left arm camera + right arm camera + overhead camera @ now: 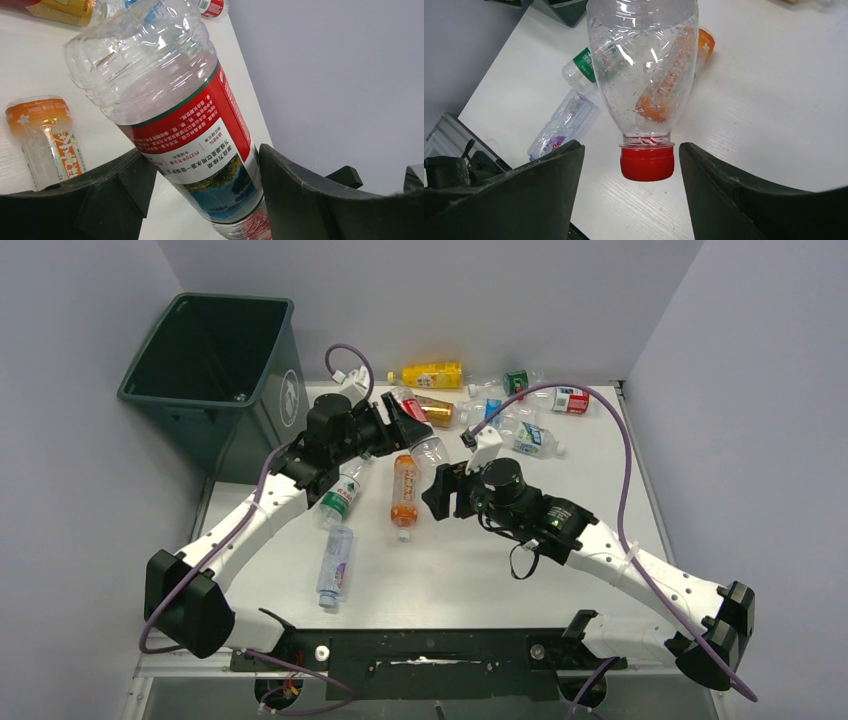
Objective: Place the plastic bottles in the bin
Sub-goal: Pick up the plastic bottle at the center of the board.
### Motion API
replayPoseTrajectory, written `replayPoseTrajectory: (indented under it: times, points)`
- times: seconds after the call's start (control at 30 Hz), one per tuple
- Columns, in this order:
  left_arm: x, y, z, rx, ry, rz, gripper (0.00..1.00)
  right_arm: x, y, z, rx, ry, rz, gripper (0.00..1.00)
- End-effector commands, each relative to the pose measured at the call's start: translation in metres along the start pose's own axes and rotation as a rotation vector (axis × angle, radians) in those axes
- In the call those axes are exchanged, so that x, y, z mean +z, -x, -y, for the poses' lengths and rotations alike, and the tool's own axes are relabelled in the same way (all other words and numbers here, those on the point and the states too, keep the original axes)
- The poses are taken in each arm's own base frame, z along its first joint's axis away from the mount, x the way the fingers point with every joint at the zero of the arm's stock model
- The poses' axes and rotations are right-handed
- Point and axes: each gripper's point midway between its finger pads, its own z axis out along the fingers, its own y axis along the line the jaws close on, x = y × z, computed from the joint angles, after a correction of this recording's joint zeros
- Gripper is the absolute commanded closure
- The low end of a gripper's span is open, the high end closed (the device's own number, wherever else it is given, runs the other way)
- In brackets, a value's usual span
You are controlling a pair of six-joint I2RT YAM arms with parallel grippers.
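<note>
My left gripper [403, 426] [200, 155] is shut on a clear plastic bottle with a red label [429, 451] [190, 120] and holds it above the table. The bottle's red cap [646, 162] points at my right gripper [438, 490] [631, 150]. That gripper is open, with its jaws on either side of the cap and not touching it. The dark green bin [215, 370] stands at the far left, open and upright. Loose bottles lie on the table: an orange one [404, 490] [674, 80], a green-labelled one [342, 495] and a clear one [335, 565].
Several more bottles lie at the back of the white table [600, 490]: a yellow one [432, 374], a red-gold one [440, 412], a red-labelled one [567, 398] and a blue-labelled one [527, 437]. Grey walls close in the back and both sides.
</note>
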Motion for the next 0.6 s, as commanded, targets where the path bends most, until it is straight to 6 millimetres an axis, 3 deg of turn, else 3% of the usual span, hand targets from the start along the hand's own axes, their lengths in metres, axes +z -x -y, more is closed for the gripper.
replayPoseTrajectory:
  times: [0.0, 0.23, 0.37, 0.57]
  points:
    - [-0.008, 0.032, 0.027, 0.062, -0.05, 0.074, 0.53, -0.013, 0.025, -0.008, 0.009, 0.022, 0.077, 0.24]
    - [-0.015, 0.062, 0.023, 0.121, -0.008, 0.106, 0.55, -0.03, 0.03, -0.003, 0.011, 0.003, 0.08, 0.01]
    - [-0.025, 0.091, 0.014, 0.152, 0.032, 0.14, 0.55, -0.042, 0.034, 0.0, 0.014, -0.003, 0.095, 0.02]
    - [-0.047, 0.157, 0.005, 0.205, 0.065, 0.228, 0.55, -0.054, 0.03, 0.01, 0.012, -0.037, 0.089, 0.02]
